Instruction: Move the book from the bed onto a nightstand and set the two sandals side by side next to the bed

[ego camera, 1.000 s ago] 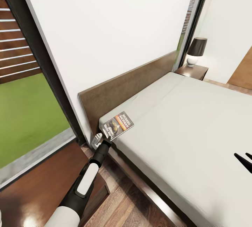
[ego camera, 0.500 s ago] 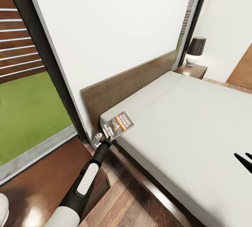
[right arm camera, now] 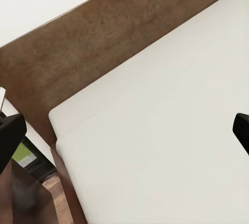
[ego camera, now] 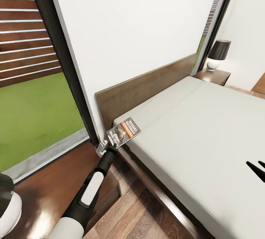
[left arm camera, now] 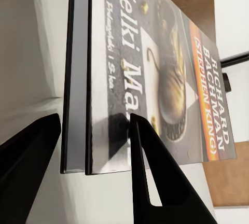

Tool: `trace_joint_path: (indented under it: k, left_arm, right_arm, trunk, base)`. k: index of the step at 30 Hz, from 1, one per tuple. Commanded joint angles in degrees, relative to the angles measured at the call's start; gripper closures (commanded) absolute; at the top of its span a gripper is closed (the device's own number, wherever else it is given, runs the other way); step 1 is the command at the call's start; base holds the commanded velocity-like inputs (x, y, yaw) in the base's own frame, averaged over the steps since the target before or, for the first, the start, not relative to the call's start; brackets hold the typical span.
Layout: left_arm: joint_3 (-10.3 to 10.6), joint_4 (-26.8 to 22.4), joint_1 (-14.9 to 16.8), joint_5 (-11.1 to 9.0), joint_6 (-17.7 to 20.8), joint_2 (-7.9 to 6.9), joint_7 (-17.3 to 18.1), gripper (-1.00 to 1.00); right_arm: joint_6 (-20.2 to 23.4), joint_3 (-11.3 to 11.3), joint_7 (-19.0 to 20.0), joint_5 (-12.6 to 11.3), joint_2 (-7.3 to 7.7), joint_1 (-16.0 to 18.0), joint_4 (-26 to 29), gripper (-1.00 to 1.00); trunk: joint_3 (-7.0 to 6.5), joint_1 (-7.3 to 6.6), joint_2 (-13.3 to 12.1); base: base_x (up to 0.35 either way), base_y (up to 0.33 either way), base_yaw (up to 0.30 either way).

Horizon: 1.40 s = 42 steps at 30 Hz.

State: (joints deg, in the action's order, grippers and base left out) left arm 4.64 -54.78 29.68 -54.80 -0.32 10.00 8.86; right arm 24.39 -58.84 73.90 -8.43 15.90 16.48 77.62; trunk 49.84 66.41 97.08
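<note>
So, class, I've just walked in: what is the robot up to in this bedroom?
The robot's left pincer has the book between its fingers at the corner of the bed, near the headboard. In the left wrist view the fingers straddle the book's edge. The near nightstand lies below the arm, so the book seems bound there. The right pincer hangs over the mattress, holding nothing.

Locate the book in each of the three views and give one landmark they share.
Head view: the book is left of centre, at the mattress's near head corner, at the tip of the left hand.
Left wrist view: the book fills the middle, its bottom edge between the two dark fingers.
Right wrist view: I cannot make the book out here.
Shared landmark: the brown headboard.
</note>
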Motion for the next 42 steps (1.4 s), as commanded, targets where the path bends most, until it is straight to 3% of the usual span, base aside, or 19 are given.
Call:
trace_joint_path:
  k: [1, 27, 42]
  left_arm:
    - [0.03, 0.03, 0.03, -0.57, -0.03, 0.00, 0.20, 1.00]
    - [0.09, 0.03, 0.03, -0.57, -0.01, 0.00, 0.20, 1.00]
    - [0.10, 0.03, 0.03, -0.57, -0.03, 0.00, 0.23, 1.00]
  right_arm:
    - [0.57, -0.05, 0.19, -0.18, 0.00, 0.05, -0.01, -1.00]
    - [0.63, -0.07, 0.19, -0.18, 0.00, 0.05, -0.01, -1.00]
    - [0.64, -0.06, 0.19, -0.18, 0.00, 0.04, 0.07, -1.00]
  trunk:
    - [0.04, -0.01, 0.02]
    - [0.04, -0.01, 0.02]
    - [0.49, -0.01, 0.02]
  base:
    - [0.000, 0.000, 0.012]
    - [-0.062, 0.000, 0.002]
    - [-0.002, 0.000, 0.203]
